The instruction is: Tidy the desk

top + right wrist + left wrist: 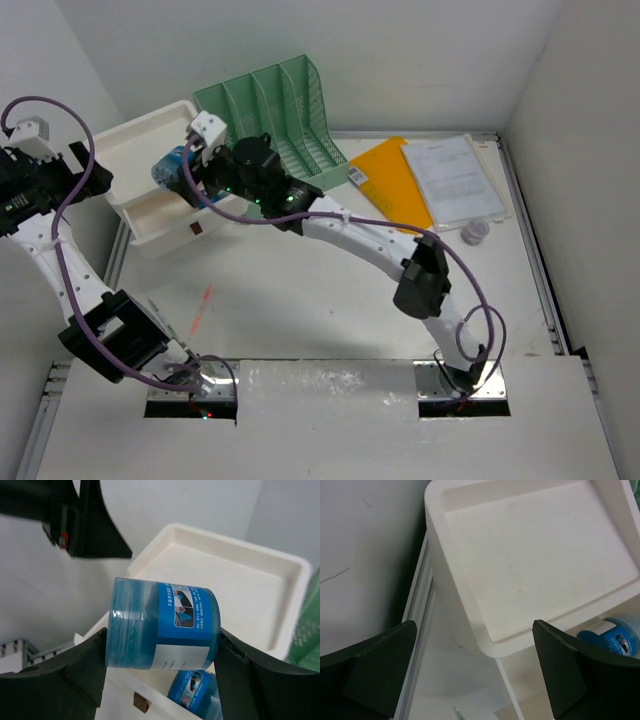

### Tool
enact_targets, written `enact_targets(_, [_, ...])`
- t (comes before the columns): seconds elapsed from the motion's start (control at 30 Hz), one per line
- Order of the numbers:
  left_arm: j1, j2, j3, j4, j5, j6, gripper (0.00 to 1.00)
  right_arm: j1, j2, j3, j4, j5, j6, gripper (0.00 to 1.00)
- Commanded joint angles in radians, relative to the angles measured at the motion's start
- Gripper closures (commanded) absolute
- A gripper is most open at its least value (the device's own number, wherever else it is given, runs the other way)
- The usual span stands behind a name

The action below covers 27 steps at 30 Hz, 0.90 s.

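On the white desk (300,310), a white drawer box (150,150) stands at the back left with its drawer (165,228) pulled out. My right gripper (185,165) (162,632) is shut on a blue jar (160,625) (170,165) and holds it on its side above the drawer. A second blue jar (197,692) lies in the drawer below it. My left gripper (90,178) (474,630) is open and empty, at the box's left corner (540,555). In the left wrist view a blue jar (615,635) shows past the box's edge.
A green file rack (275,110) stands to the right of the drawer box. An orange folder (390,180) and printed papers (452,180) lie at the back right, with a small round container (475,232) beside them. A thin red streak (200,305) marks the desk near the left arm.
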Motion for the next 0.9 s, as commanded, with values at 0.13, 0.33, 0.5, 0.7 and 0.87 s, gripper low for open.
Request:
enact_targets(0.13, [-0.001, -0.002, -0.031, 0.178, -0.035, -0.076, 0.01, 0.024, 0.213, 0.166, 0.2, -0.134, -0.079, 1.0])
enact_targets(0.33, [-0.001, 0.023, -0.053, 0.198, -0.023, -0.055, 0.0, 0.057, 0.244, 0.131, 0.247, -0.065, -0.137, 1.0])
enact_targets(0.5, [-0.026, 0.025, -0.067, 0.207, -0.026, -0.044, 0.0, 0.058, 0.286, 0.16, 0.238, -0.02, -0.129, 0.54])
enact_targets(0.7, [-0.079, 0.038, -0.071, 0.213, -0.082, -0.032, 0.0, 0.066, 0.251, 0.128, 0.209, -0.022, -0.145, 0.07])
enact_targets(0.87, [-0.095, 0.061, -0.07, 0.239, -0.116, -0.05, 0.0, 0.087, 0.15, 0.079, 0.192, -0.02, -0.192, 0.01])
